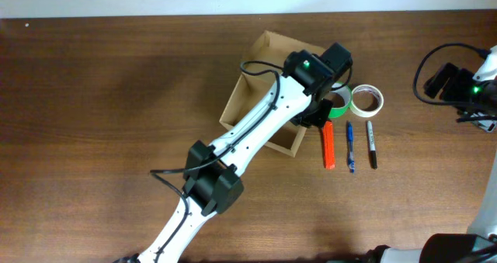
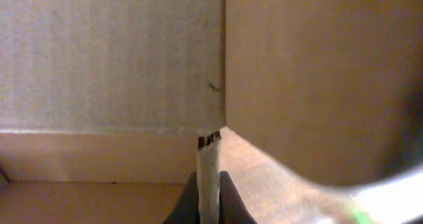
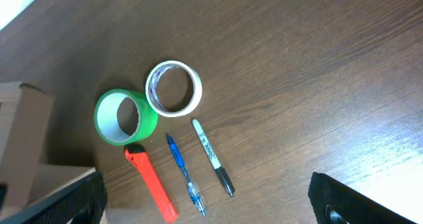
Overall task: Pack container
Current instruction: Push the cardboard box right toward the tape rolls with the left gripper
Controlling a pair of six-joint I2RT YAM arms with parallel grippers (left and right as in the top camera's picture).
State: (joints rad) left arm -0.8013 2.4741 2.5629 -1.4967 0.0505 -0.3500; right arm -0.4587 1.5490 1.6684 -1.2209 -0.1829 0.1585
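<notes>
The container (image 1: 250,83) is a tan cardboard box, open at the top, at the table's middle. My left arm reaches across it, and my left gripper (image 1: 317,114) sits at the box's right wall. In the left wrist view the left gripper (image 2: 209,187) is shut on a thin cardboard edge (image 2: 209,154) of the container, with the inner walls (image 2: 112,59) close ahead. My right gripper (image 1: 475,100) is at the far right, away from the box. In the right wrist view the right gripper (image 3: 208,207) is open and empty above the table.
Right of the box lie a green tape roll (image 3: 124,116), a white tape roll (image 3: 173,87), an orange utility knife (image 3: 152,184), a blue pen (image 3: 185,174) and a black marker (image 3: 213,156). The box corner (image 3: 23,118) shows at the left of the right wrist view.
</notes>
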